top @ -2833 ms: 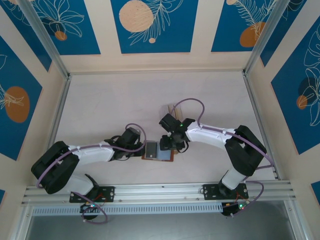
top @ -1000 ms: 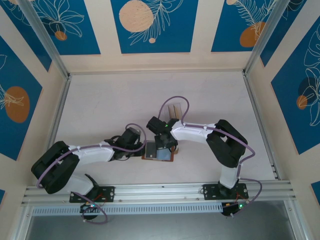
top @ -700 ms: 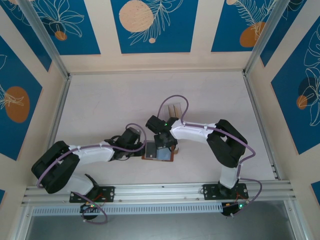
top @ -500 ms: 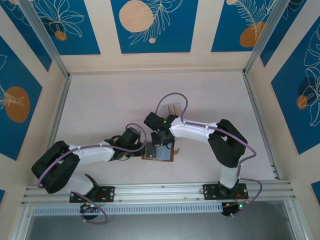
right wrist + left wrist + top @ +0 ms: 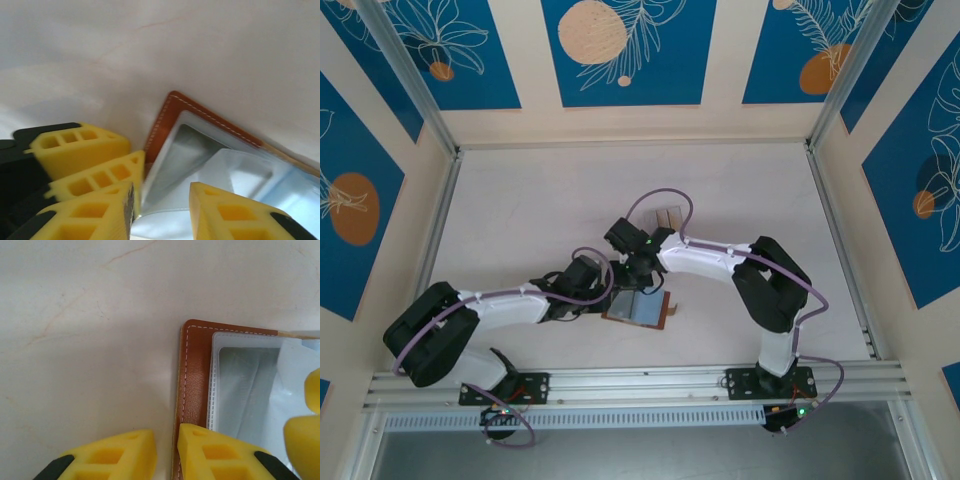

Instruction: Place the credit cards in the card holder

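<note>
The left arm [image 5: 500, 308] lay low over the table and reached to the right, so that the left gripper [image 5: 166, 442] was at the left edge of the card holder [image 5: 642, 308]. Its yellow fingers [image 5: 107, 457] stood narrow, with only a thin gap. The brown edge of the holder ran along the inner side of one finger. Whether they pinched this edge I cannot tell. The right arm [image 5: 720, 262] was bent at the elbow and reached to the left, with its wrist turned down over the far side of the holder. The right gripper [image 5: 162, 202] hung just above the sleeves with the jaws apart and nothing between them.

The card holder lay open and flat near the middle of the table, to the right of the left gripper, with the pale bluish sleeves [image 5: 235, 172] facing up. Through the left sleeve a flat greyish-silver surface showed, which looked like one of the credit cards [image 5: 245, 385]. Behind the right wrist stood a small stand [image 5: 667, 216] holding pale tan pieces, too small to name.

The table [image 5: 530, 210] was pale cream with faint thin veins. Cream walls with blue panels [image 5: 628, 50], orange discs and white leaf drawings surrounded it. A metal rail [image 5: 640, 380] ran along the near edge.
</note>
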Robot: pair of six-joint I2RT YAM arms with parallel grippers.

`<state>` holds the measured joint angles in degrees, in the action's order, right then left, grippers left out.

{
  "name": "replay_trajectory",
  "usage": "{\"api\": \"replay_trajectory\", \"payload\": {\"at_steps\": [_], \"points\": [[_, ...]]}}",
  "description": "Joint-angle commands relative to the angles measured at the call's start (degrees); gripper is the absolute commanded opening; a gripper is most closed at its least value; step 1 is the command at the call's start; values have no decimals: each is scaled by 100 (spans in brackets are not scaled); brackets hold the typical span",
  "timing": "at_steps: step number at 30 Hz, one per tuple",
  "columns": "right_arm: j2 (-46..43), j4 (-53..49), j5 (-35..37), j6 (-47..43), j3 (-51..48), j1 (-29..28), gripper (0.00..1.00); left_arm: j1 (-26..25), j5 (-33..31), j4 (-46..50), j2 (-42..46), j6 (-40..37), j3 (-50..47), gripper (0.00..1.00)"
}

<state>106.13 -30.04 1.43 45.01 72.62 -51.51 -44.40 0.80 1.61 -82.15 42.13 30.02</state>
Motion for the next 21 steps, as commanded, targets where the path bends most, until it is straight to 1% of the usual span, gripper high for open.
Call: {"api": "replay_trajectory", "payload": {"at_steps": [1, 5, 8, 11, 14, 16, 19, 21], "points": [[90, 243, -504, 122, -15, 70, 37, -169, 59, 245, -433, 106, -387, 24], [-29, 629, -811, 72, -140, 100, 42, -135, -91, 598, -62, 213, -473, 29], [-148, 897, -1071, -243, -76, 65, 43, -71, -244, 874, 337, 268, -548, 33], [-89, 633, -961, -580, 317, 23, 44, 72, -395, 1303, 771, 287, -559, 38], [-65, 471, -1052, -790, 610, 67, 44, 224, -472, 1742, 1271, 270, -559, 42], [-149, 363, -982, -848, 695, 111, 45, 316, -502, 2019, 1606, 240, -550, 44], [-477, 318, -784, -775, 456, 212, 44, 424, -321, 2192, 2006, 13, -488, 47], [-629, 70, -491, -654, 235, 288, 41, 415, -76, 2191, 2112, -245, -354, 49]]}}
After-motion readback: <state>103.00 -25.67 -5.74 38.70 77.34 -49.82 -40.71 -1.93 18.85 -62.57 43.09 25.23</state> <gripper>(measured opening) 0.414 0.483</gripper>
